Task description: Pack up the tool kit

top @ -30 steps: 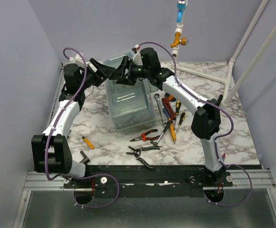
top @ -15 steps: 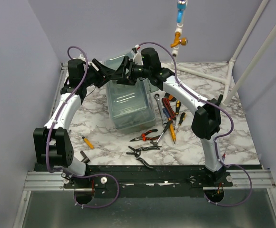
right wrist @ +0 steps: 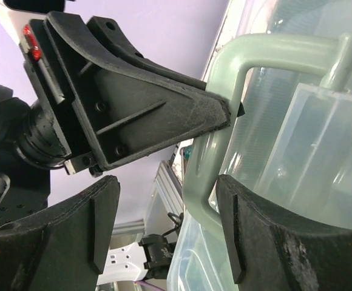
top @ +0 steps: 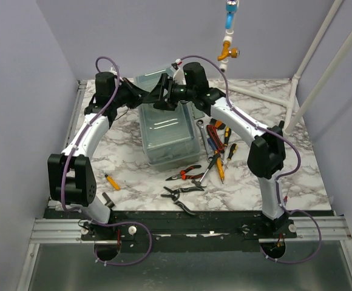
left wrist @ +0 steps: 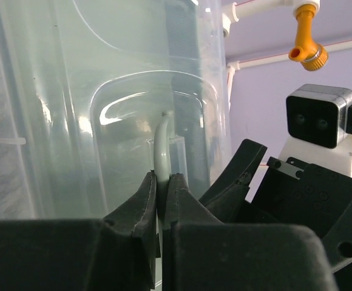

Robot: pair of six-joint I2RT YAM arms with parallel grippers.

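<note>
Our left pincer (left wrist: 161,182) is clamped shut on the pale handle (left wrist: 161,139) of the clear box (top: 167,130), which sits at the far middle of the surface (top: 297,176) with the tools (top: 215,142) loose just to its right. Our right pincer (right wrist: 164,194) stands open, a jaw on either side of that handle. We judge the lid must come open first, so we should lift along the handle's own arc, slowly, without dragging the box or setting arm against arm.
</note>
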